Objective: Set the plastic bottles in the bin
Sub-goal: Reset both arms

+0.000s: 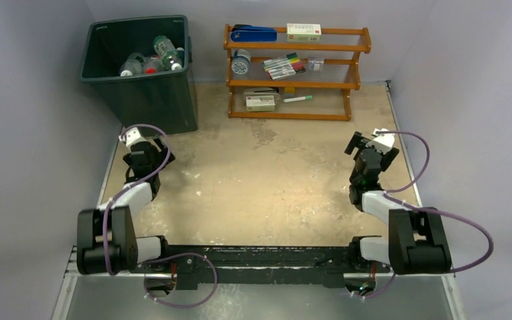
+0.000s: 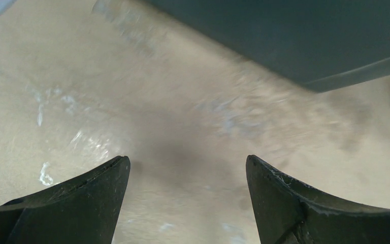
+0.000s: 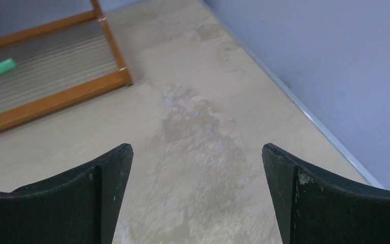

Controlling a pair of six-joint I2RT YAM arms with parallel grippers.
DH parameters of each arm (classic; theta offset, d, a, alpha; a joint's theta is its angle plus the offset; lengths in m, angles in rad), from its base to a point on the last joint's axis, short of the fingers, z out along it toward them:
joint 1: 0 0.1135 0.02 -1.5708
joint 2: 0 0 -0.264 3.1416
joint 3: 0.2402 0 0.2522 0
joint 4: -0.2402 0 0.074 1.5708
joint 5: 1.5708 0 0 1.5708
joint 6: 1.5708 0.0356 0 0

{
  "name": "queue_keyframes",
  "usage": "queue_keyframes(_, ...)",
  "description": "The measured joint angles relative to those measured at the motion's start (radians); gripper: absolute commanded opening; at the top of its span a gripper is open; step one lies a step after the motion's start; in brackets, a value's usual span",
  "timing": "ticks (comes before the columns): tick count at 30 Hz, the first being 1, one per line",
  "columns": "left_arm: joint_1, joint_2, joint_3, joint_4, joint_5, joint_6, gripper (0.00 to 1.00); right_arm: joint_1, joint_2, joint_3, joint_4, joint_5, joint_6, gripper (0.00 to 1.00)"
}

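Observation:
The dark green-grey bin (image 1: 107,50) stands at the far left of the table. Several clear plastic bottles (image 1: 152,59) with green, red and white labels lie inside it. No bottle shows on the table. My left gripper (image 1: 135,138) is open and empty just in front of the bin; the left wrist view shows its gap (image 2: 188,165) over bare tabletop with the bin's wall (image 2: 304,40) ahead. My right gripper (image 1: 372,140) is open and empty at the right side; the right wrist view shows its gap (image 3: 197,150) over bare tabletop.
An orange wooden rack (image 1: 293,115) stands at the back centre with marker pens (image 1: 283,65), small boxes (image 1: 303,30) and a blue stapler (image 1: 253,33); its corner shows in the right wrist view (image 3: 56,96). Grey walls enclose the table; the right table edge (image 3: 330,137) runs close by.

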Motion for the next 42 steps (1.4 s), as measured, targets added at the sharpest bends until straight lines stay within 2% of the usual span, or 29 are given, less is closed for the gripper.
queue_keyframes(4, 0.002, 0.179, -0.027, 0.109, -0.06, 0.053, 0.85, -0.062, 0.107, -0.004, 0.167, -0.019, -0.009, 1.0)
queue_keyframes(9, 0.001, 0.331, -0.037, 0.349, -0.097, 0.121, 0.85, -0.064, 0.199, -0.004, 0.282, -0.059, -0.042, 1.0)
queue_keyframes(12, -0.007, 0.393, -0.034, 0.421, -0.107, 0.161, 0.86, -0.064, 0.247, -0.004, 0.366, -0.079, -0.075, 1.0)
queue_keyframes(14, -0.014, 0.404, -0.041, 0.468, -0.119, 0.175, 0.86, -0.064, 0.299, -0.003, 0.449, -0.082, -0.106, 1.0)
queue_keyframes(19, -0.018, 0.401, -0.059, 0.572, -0.145, 0.197, 0.86, -0.073, 0.328, -0.002, 0.48, -0.117, -0.128, 1.0)
queue_keyframes(22, -0.018, 0.384, -0.124, 0.657, -0.151, 0.2, 0.86, -0.074, 0.328, -0.058, 0.6, -0.167, -0.148, 1.0)
queue_keyframes(24, -0.023, 0.377, -0.176, 0.715, -0.143, 0.218, 0.86, -0.064, 0.354, -0.119, 0.671, -0.186, -0.182, 1.0)
queue_keyframes(28, -0.06, 0.435, -0.206, 0.823, -0.062, 0.285, 0.86, -0.04, 0.394, -0.146, 0.68, -0.206, -0.206, 1.0)
queue_keyframes(42, -0.079, 0.456, -0.194, 0.869, -0.042, 0.328, 0.87, -0.046, 0.394, -0.122, 0.734, -0.187, -0.218, 1.0)
